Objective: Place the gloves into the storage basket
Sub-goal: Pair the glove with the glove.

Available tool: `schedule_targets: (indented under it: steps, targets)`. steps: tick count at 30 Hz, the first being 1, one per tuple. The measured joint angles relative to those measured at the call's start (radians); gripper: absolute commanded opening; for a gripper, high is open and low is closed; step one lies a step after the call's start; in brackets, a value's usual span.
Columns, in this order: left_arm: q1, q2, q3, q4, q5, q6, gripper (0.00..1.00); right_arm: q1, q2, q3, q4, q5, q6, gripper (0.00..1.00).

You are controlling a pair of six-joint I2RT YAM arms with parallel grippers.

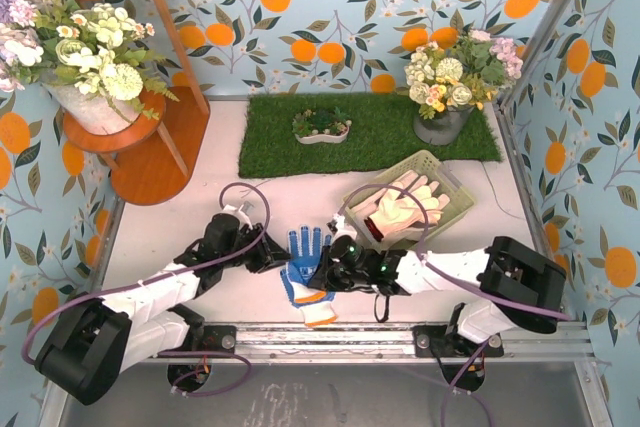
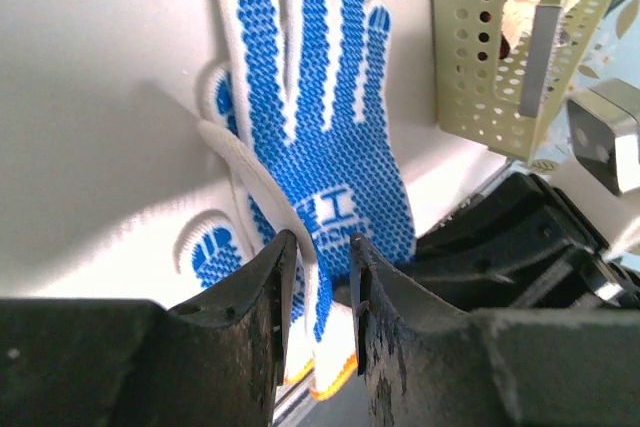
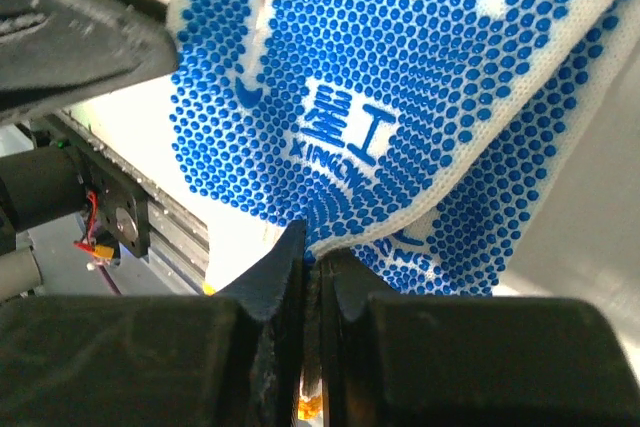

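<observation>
Near the front edge of the table, between the two grippers, lies a blue glove, dotted palm up, with its fingers pointing to the far side and its orange cuff toward the arm bases. Both wrist views show a second blue-dotted layer under it, with a thumb and fingertip sticking out, so it looks like two blue gloves stacked, though I cannot be sure.

One basket sits just right of and behind the blue glove, turned at an angle. It holds pale gloves that overlap each other. There are at least two, but I cannot count them exactly. The blue glove is outside the basket, on the table, with its upper layer pulled up and folded at the right gripper's jaws.

The right gripper is at the glove's right edge with its jaws pressed together, pinching the white rim of the upper layer. The left gripper is at the glove's left edge. Its jaws stand a narrow gap apart with the white cuff visible between them, and I cannot tell whether they are gripping it.

At the back is one green mat with one white dish of small plants and one grey vase of flowers on it. At the left, a wooden stand carries one white pot of flowers on a shelf, and higher up another pot is cut off by the frame.
</observation>
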Motion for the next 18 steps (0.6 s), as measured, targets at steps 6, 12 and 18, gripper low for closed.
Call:
schedule_targets:
  steps: [6,12,18]
  targets:
    - [0.0,0.0,-0.005,-0.038,-0.045,0.023,0.13,0.043,-0.054,-0.002,-0.035,0.024,-0.003,0.0]
    - [0.0,0.001,-0.005,-0.074,-0.059,0.04,0.0,0.056,-0.12,-0.007,-0.069,0.054,-0.008,0.0]
    - [0.0,-0.032,-0.005,-0.133,-0.033,0.044,0.0,0.08,-0.169,-0.007,-0.11,0.079,-0.011,0.0]
